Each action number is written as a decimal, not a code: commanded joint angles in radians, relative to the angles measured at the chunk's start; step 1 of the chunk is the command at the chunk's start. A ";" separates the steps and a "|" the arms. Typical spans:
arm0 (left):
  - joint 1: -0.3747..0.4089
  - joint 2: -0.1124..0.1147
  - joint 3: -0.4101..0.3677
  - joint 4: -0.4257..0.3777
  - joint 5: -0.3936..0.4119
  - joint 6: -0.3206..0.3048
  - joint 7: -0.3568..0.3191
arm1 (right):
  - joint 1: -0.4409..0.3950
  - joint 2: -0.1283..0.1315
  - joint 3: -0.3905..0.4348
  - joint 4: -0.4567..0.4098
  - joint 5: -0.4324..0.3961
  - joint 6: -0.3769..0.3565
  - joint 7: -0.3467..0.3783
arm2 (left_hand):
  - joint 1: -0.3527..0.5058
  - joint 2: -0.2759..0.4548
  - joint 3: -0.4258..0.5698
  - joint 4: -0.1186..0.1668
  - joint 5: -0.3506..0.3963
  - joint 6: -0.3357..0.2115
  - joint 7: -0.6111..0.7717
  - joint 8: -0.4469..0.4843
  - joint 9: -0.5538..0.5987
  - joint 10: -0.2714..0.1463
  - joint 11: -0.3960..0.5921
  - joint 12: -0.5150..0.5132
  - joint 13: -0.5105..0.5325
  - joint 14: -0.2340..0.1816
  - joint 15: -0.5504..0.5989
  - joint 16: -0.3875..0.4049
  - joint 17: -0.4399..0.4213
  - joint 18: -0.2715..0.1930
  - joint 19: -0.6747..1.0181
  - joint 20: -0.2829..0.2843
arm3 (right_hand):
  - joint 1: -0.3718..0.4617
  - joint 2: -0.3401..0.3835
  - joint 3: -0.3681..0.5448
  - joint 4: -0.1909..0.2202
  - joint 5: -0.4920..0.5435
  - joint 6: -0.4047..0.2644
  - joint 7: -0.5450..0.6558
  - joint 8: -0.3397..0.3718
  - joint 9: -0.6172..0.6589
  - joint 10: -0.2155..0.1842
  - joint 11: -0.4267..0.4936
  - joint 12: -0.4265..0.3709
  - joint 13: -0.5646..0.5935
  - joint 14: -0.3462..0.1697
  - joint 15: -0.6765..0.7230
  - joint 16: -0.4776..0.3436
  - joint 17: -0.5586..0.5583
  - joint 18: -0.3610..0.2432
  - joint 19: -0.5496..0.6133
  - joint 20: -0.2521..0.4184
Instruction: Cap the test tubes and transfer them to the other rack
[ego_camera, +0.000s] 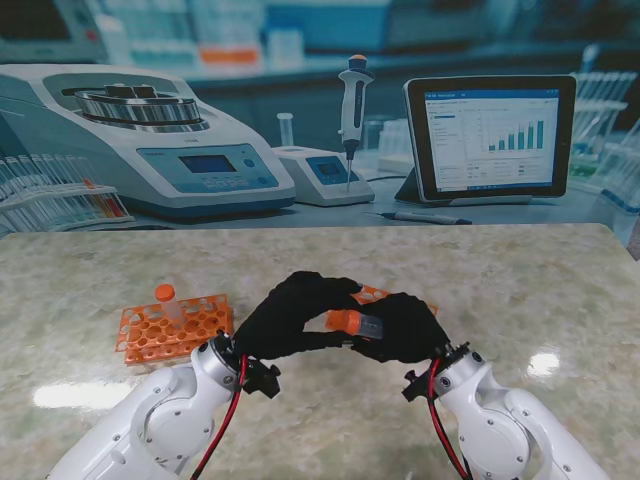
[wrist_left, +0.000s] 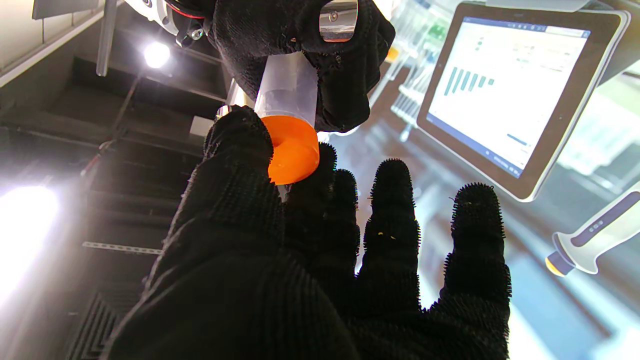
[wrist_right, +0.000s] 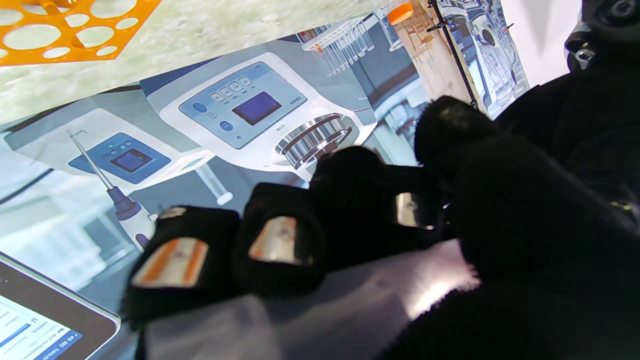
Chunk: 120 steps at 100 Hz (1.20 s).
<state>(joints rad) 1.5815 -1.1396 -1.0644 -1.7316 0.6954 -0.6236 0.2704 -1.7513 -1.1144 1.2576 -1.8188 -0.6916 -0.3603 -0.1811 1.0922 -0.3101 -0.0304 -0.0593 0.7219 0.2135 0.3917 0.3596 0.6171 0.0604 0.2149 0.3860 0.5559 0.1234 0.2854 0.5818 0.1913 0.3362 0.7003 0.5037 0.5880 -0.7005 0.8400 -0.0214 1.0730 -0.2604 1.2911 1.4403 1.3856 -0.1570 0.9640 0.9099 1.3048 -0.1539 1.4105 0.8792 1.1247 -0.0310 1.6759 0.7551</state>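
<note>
You have two orange racks on the marble table (ego_camera: 520, 290). The left rack (ego_camera: 170, 330) sits in plain sight with one orange-capped tube (ego_camera: 165, 296) standing upright in it; the right rack (ego_camera: 372, 294) is mostly hidden behind your hands, so you cannot tell what it holds. Between the hands, raised over the table in front of that rack, you hold a clear plastic test tube (wrist_left: 287, 87) with an orange cap (wrist_left: 292, 149) on its end. Its long axis runs roughly level, left to right, cap toward your left. Your right hand (ego_camera: 400, 328) is wrapped around the tube body. Your left hand (ego_camera: 295, 310) pinches the cap with thumb and forefinger, the other fingers (wrist_left: 392, 220) spread loose. You cannot tell whether the cap is fully seated.
</note>
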 joint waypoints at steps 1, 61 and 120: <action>0.001 0.000 -0.002 -0.021 -0.001 -0.003 -0.003 | -0.005 -0.001 -0.004 0.004 -0.005 0.009 0.006 | 0.199 0.164 0.143 0.042 0.066 -0.149 0.256 0.085 0.016 -0.025 0.014 0.011 0.024 -0.004 0.012 0.015 -0.003 0.010 0.034 -0.007 | 0.042 0.044 0.014 0.015 0.062 -0.030 0.044 0.030 0.054 0.031 0.010 0.022 0.022 -0.142 0.204 0.078 0.078 -0.088 0.312 0.063; 0.007 0.006 -0.020 -0.039 0.007 -0.013 -0.022 | 0.004 0.001 -0.006 0.017 -0.035 0.023 -0.004 | 0.199 0.170 0.145 0.039 0.055 -0.161 0.276 0.104 0.019 -0.024 0.014 0.012 0.027 -0.004 0.012 0.016 -0.001 0.007 0.036 -0.010 | 0.041 0.043 0.014 0.016 0.062 -0.030 0.044 0.030 0.054 0.032 0.010 0.023 0.022 -0.142 0.204 0.078 0.078 -0.088 0.312 0.063; 0.006 0.002 -0.009 -0.034 0.006 -0.005 -0.006 | 0.007 -0.001 -0.001 0.017 -0.042 0.027 -0.018 | 0.199 0.170 0.134 0.040 0.049 -0.170 0.286 0.120 0.028 -0.027 0.019 0.029 0.033 -0.002 0.017 0.019 0.000 0.006 0.040 -0.012 | 0.042 0.041 0.015 0.016 0.062 -0.030 0.044 0.030 0.054 0.033 0.010 0.023 0.022 -0.142 0.204 0.078 0.078 -0.088 0.312 0.063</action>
<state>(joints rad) 1.5902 -1.1341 -1.0828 -1.7551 0.7078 -0.6274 0.2640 -1.7389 -1.1142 1.2555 -1.8118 -0.7370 -0.3409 -0.2039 1.1176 -0.2656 -0.0280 -0.0703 0.7147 0.2223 0.4657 0.3823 0.6163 0.0618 0.2174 0.3990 0.5657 0.1234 0.2880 0.5845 0.1927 0.3362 0.7035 0.5037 0.5876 -0.7004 0.8395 -0.0214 1.0801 -0.2609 1.2913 1.4406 1.3856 -0.1570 0.9639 0.9100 1.3048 -0.1539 1.4105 0.8792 1.1220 -0.0311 1.6759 0.7550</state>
